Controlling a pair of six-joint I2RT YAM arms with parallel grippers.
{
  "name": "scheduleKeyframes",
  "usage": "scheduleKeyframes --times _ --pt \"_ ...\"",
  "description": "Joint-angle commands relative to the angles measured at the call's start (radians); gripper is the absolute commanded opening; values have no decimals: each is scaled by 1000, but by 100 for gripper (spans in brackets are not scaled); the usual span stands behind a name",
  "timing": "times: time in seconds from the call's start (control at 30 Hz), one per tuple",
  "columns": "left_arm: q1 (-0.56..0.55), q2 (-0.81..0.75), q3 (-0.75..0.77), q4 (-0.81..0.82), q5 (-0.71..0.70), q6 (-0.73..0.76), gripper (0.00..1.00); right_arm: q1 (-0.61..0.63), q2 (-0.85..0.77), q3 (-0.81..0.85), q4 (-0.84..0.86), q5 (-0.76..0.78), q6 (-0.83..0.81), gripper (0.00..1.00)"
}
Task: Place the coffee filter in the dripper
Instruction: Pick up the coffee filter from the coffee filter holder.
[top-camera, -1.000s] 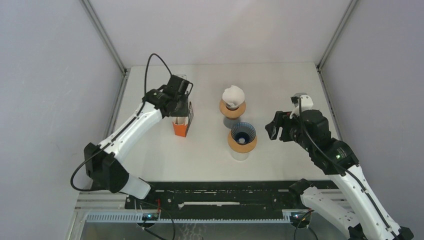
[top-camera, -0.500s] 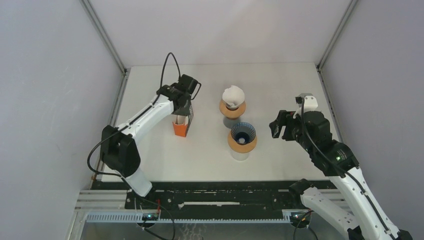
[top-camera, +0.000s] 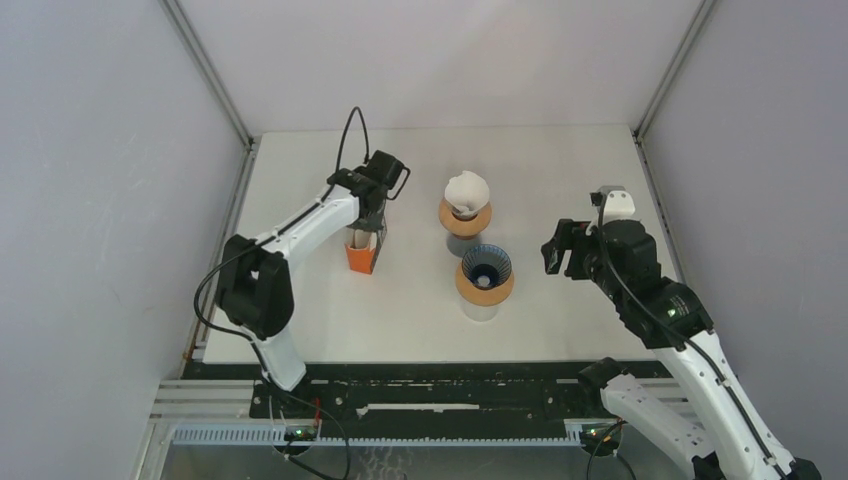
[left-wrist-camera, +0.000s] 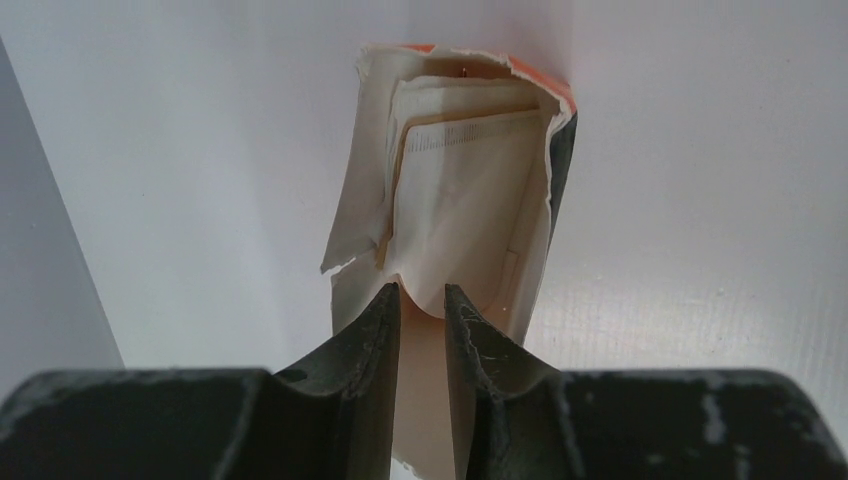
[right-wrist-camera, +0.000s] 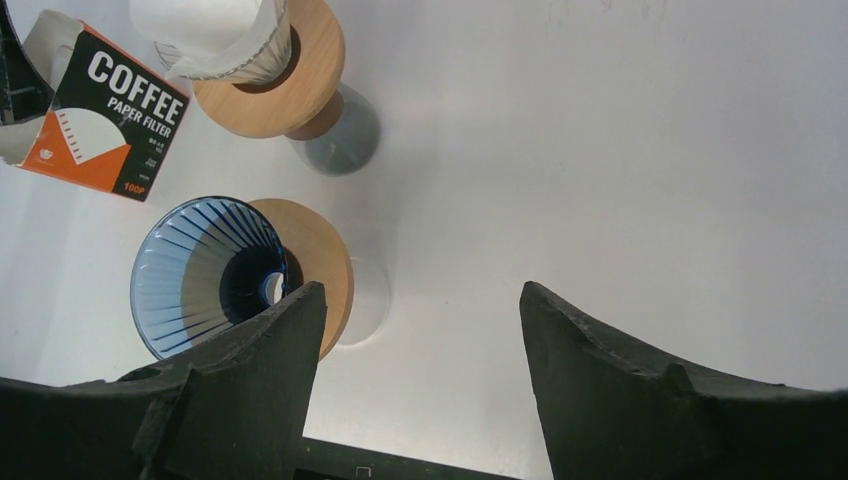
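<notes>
Up top, reaching the left claw (top-camera: 366, 231) down into the box (top-camera: 361, 258), left of the empty dripper (top-camera: 485, 266). On the left wrist, reaching with fingers part open for a filter (left-wrist-camera: 460, 200) in the box. On the right wrist, holding the right claw (right-wrist-camera: 420, 292) wide open and empty over the tabletop (right-wrist-camera: 650, 150), beside the dripper.

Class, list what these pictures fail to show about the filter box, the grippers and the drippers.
- Left wrist view: whether the left gripper will pinch a filter; its fingers are still apart with none between them.
- Top view: the filter box opening, hidden by the left arm.
- Right wrist view: the blue dripper near rim, behind the right gripper finger.
</notes>
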Motion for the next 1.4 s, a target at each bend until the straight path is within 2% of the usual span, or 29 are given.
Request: scheduleKeyframes --times 0.0,0.47,0.8,1.37 --pt "5 19 76 35 -49 21 27 -14 8 -2 50 13 -33 79" --pt "5 56 88 32 -95 14 29 -52 26 -23 72 -15 -52 80" --pt "5 87 92 40 -75 1 29 -81 42 -31 82 -47 -64 80" --pt "5 18 112 3 -61 -7 14 -113 55 -31 89 -74 -71 80"
